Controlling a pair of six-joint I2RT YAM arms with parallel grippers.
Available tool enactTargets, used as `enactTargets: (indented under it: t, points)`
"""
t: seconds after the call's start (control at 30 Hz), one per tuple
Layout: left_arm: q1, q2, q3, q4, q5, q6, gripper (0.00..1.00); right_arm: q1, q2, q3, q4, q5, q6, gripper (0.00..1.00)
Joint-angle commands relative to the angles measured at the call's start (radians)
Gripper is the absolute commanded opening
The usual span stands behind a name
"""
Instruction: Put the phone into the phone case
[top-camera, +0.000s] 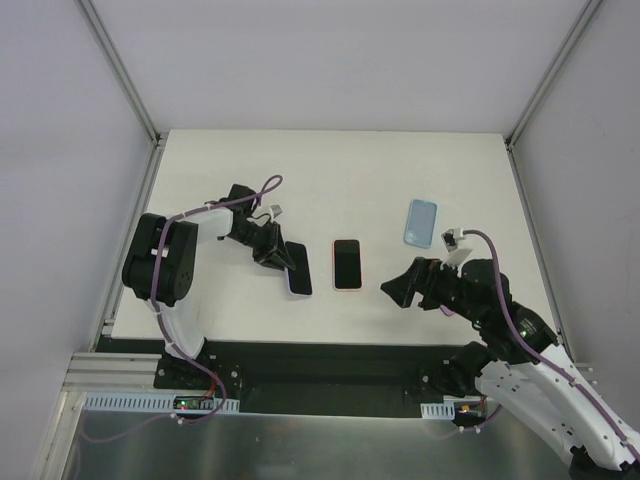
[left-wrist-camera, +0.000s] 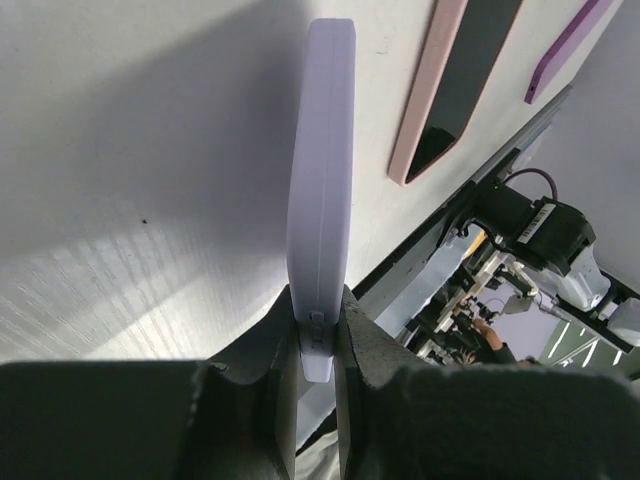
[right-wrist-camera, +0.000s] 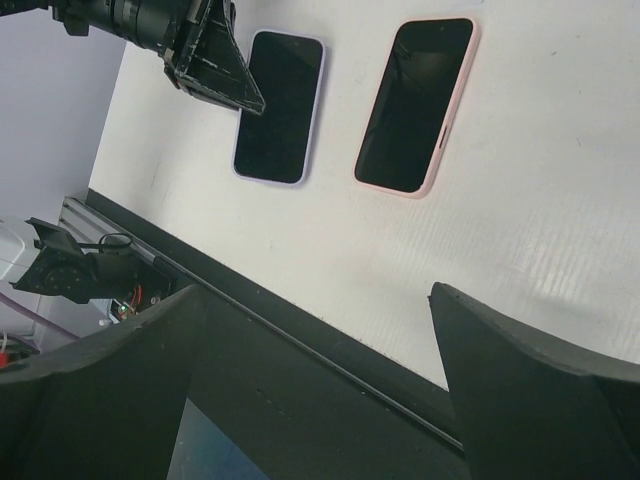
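Note:
My left gripper (top-camera: 277, 256) is shut on one end of a black-screened phone with a lavender rim (top-camera: 298, 268). In the left wrist view the phone (left-wrist-camera: 322, 180) shows edge-on, pinched between the two fingers (left-wrist-camera: 318, 345), low over the white table. A second phone with a pink rim (top-camera: 346, 264) lies flat, screen up, just right of it. The light blue phone case (top-camera: 421, 222) lies farther right and back. My right gripper (top-camera: 395, 291) is open and empty, near the front edge to the right of the pink phone. Its wrist view shows both phones, lavender (right-wrist-camera: 280, 105) and pink (right-wrist-camera: 418, 100).
The white table (top-camera: 330, 180) ends at a black front ledge (top-camera: 330, 360) close under the right gripper (right-wrist-camera: 315, 335). Grey walls and metal frame posts (top-camera: 120, 70) enclose the left, back and right sides. The left arm's cable (top-camera: 250, 198) loops above its wrist.

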Motion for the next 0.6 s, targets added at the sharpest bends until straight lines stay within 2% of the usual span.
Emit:
enactTargets:
  t: [0.0,0.2,0.33,0.43,0.57]
  points:
    - [-0.001,0.014,0.039,-0.033,0.028,0.034,0.0,-0.002,-0.019,0.037,-0.045,0.017,-0.03,0.96]
    - [-0.001,0.094,0.14,-0.082,0.122,0.062,0.01,-0.003,-0.033,0.04,-0.054,0.023,-0.029,0.96]
    - [-0.001,0.146,0.192,-0.14,0.033,0.096,0.02,-0.003,-0.031,0.045,-0.073,0.028,-0.027,0.96]
    - [-0.001,0.166,0.205,-0.156,0.024,0.103,0.06,-0.003,-0.039,0.04,-0.077,0.035,-0.025,0.96]
    - [-0.001,0.154,0.217,-0.18,-0.013,0.114,0.21,-0.002,-0.042,0.051,-0.094,0.048,-0.025,0.96]
